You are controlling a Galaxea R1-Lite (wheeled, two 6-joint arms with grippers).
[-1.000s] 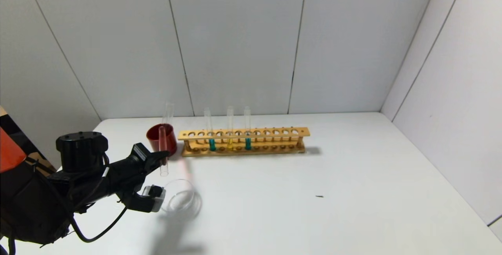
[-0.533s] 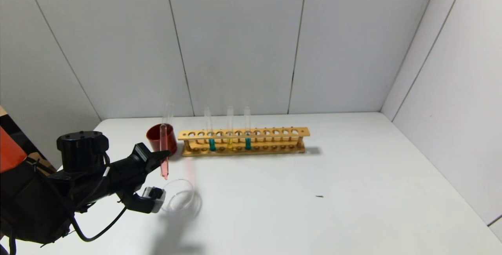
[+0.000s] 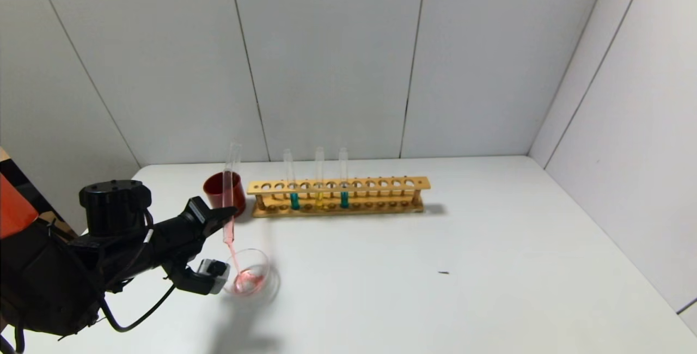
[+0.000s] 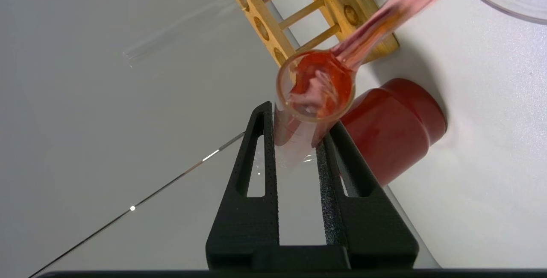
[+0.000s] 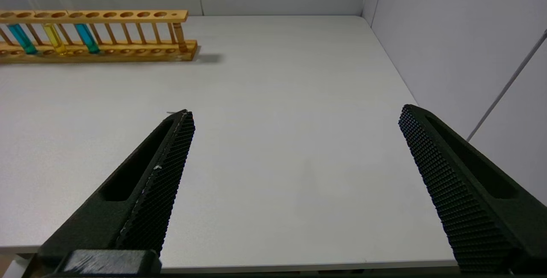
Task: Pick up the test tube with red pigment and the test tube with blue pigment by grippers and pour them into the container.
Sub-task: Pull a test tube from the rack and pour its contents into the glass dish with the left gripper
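Since half a second ago, red liquid has begun leaving the test tube with red pigment [image 3: 228, 207] and now pools pink in the container [image 3: 251, 279], which was clear before; the tube's closed end has also risen slightly.

Nearest the robot, the right gripper [image 5: 295, 141] is out of the head view; its wrist view shows its fingers spread wide, holding nothing, above the white table [image 3: 463, 267].

Next, the container sits on the table at front left, beside the grey-white box of the left arm. A thin pink stream runs from the tube's mouth down into the dish.

Above it, the left gripper [image 3: 226, 213] is closed on the test tube with red pigment, both fingers pressed against the glass near mid-length. The tube is inverted, mouth downward over the container.

Behind the tube stands the dark red cup [image 3: 220, 189].

Farther back, the wooden rack [image 3: 337, 195] holds three upright tubes: a teal tube [image 3: 294, 200], a yellow tube [image 3: 319, 197], and the test tube with blue pigment [image 3: 344, 198].
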